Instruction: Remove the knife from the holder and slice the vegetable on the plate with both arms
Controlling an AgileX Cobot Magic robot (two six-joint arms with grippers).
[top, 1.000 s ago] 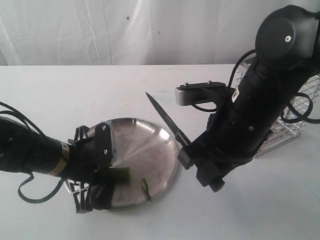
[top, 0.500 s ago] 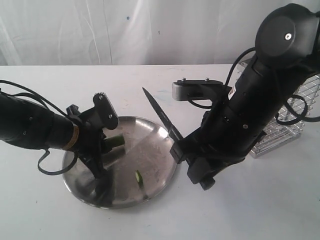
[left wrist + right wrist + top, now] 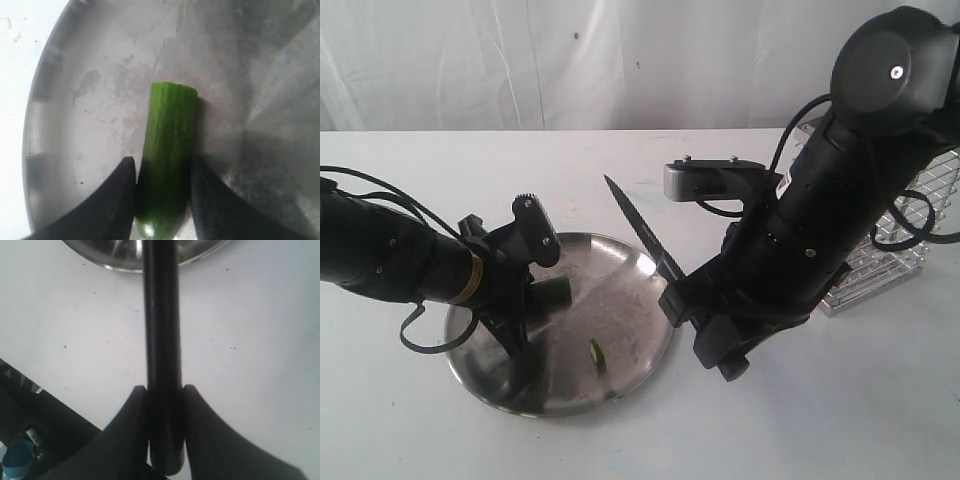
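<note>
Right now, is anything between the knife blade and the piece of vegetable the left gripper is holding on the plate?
Nothing visible. The knife, clamped in the right gripper, points over the plate rim; bare steel lies between its tip and the vegetable in the left gripper.

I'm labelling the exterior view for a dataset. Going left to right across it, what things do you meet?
Left arm → held vegetable piece → small cut-off slice on the plate → knife → right arm → wire holder.

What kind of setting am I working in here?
Likely a lab test bench, not a kitchen: a bare white table, a plain white sheet backdrop, and only a steel plate and wire basket as props.
</note>
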